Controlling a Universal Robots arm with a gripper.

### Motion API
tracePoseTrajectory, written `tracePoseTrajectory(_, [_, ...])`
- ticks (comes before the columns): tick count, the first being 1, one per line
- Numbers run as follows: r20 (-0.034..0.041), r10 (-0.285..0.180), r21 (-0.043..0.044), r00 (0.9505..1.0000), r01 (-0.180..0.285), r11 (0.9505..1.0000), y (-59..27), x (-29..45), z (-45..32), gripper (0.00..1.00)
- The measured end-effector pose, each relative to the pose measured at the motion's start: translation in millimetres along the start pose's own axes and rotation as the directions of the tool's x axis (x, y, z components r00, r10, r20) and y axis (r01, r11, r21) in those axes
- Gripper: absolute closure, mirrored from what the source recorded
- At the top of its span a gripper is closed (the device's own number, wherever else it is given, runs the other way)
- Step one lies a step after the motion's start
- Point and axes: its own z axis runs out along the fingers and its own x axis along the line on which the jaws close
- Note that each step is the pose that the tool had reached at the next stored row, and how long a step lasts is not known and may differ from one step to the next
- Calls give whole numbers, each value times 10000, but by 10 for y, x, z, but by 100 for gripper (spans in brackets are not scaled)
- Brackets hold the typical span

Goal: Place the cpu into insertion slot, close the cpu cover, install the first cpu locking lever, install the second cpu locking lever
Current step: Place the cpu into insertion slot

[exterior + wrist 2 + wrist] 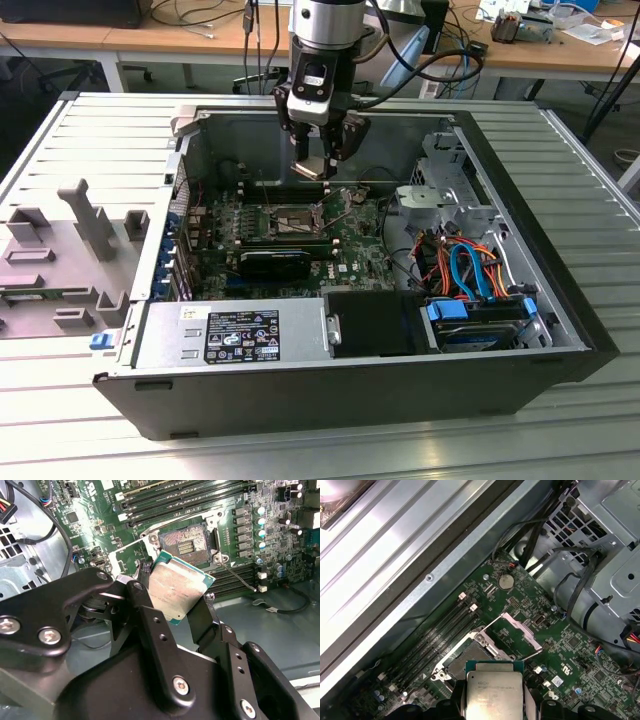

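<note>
Item 1. Your gripper: black fingers clamped on two opposite edges of the cpu. In the exterior view it hangs inside the open computer case, above the board.

Item 2. The cpu: you see its dull silver top facing both wrist cameras, with a green edge showing around it. It is held in the air and tilted, clear of the board.

Item 3. The insertion slot: your target sits just beyond the chip in both wrist views, uncovered, with its dark square contact field showing inside a silvery rim. In the exterior view it lies below the gripper, slightly toward the camera.

Item 4. The cpu cover: a silvery frame swung open off the slot and standing at one side of it.

Item 5. A thin wire lever: it stands out from one corner of the slot.

Item 6. The green motherboard: it carries long black memory slots beside the socket and a coin cell farther off.

Item 7. Case contents: you have a power supply along the near wall and a drive bay with blue and orange cables on the exterior view's right.

Item 8. Surroundings: a ribbed metal table under the case, a grey fixture tray on the exterior view's left, and wooden desks behind.
</note>
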Motion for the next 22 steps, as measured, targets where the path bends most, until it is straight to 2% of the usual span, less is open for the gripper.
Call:
tracePoseTrajectory(14, [-12, 376, 6, 9993, -376, 9993, 0, 0, 2, 45])
tracePoseTrajectory(22, [-26, 794, 14, 9968, -794, 9968, 0, 0, 4, 45])
